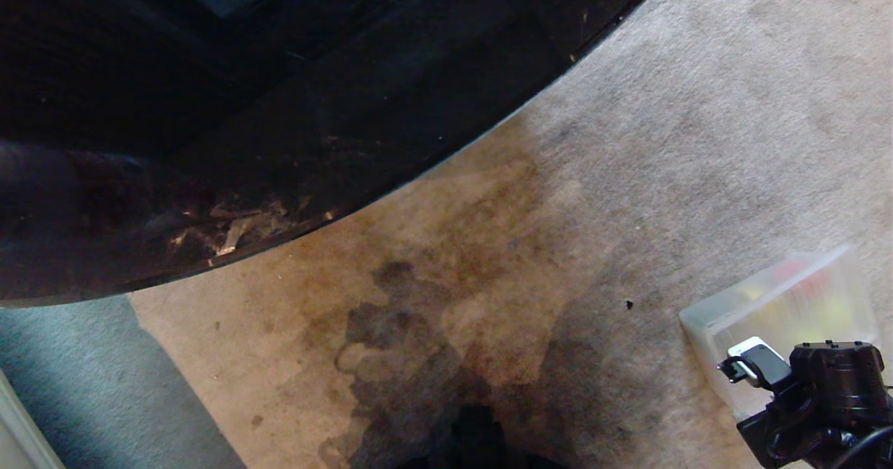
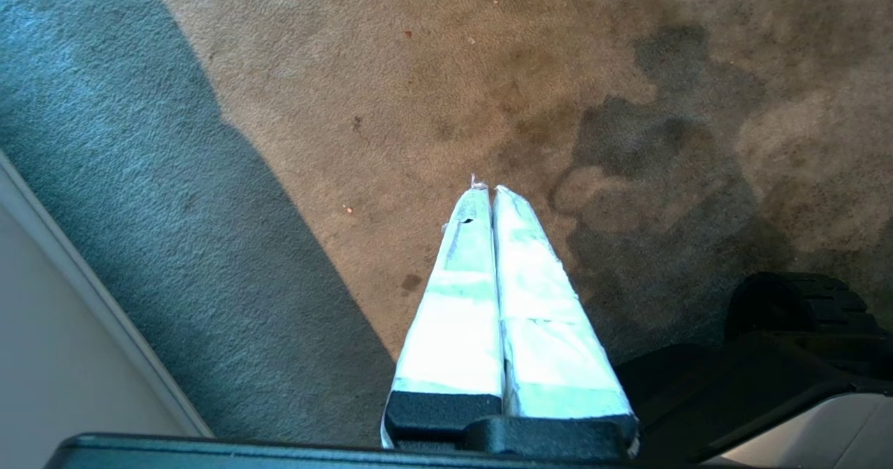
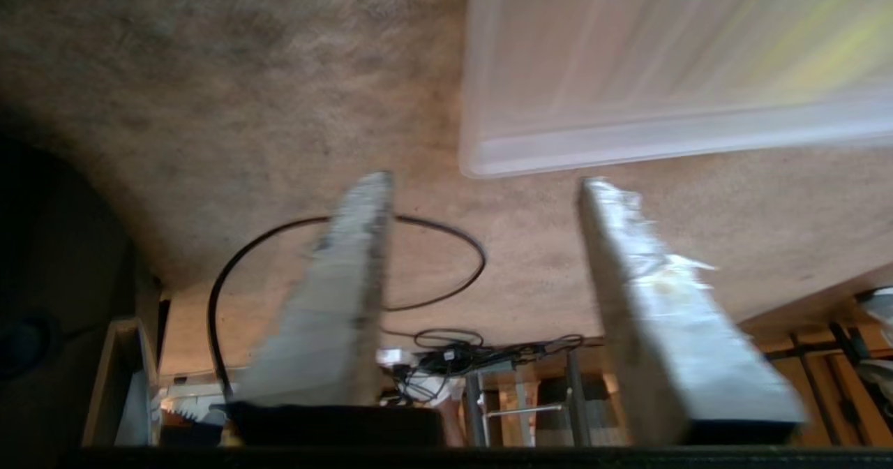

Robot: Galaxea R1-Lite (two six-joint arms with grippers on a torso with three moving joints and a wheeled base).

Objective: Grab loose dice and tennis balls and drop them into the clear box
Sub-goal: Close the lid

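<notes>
Right gripper (image 3: 481,183) poised at the near edge of the clear box (image 1: 704,322), which sits on the carpet (image 1: 628,141) at the right of the head view; its jaws are spread apart with nothing between them, and the box wall lies just beyond the fingertips (image 3: 370,197) in the right wrist view. Blurred red and yellow-green shapes show through the frosted plastic, so some dice or tennis balls appear to lie inside already, though which ones cannot be told. No loose die or ball is visible on the carpet in any view. Left gripper (image 2: 485,190) parked over the stained carpet, jaws clenched together and empty. Risks, as judged from this arrangement: the right arm stands close above the box, so a careless swing away could catch the low wall and tip or slide the light tub, spilling its contents; the black cable loop (image 3: 446,239) lying on the floor near the gripper could snag a finger or the arm on a low sweep; with no remaining pieces in sight, the robot must turn or drive to search, and the dark rounded furniture edge (image 1: 279,106) overhanging the carpet may hide strays or obstruct a reach beneath it; a rolling ball nudged by open jaws would escape
</notes>
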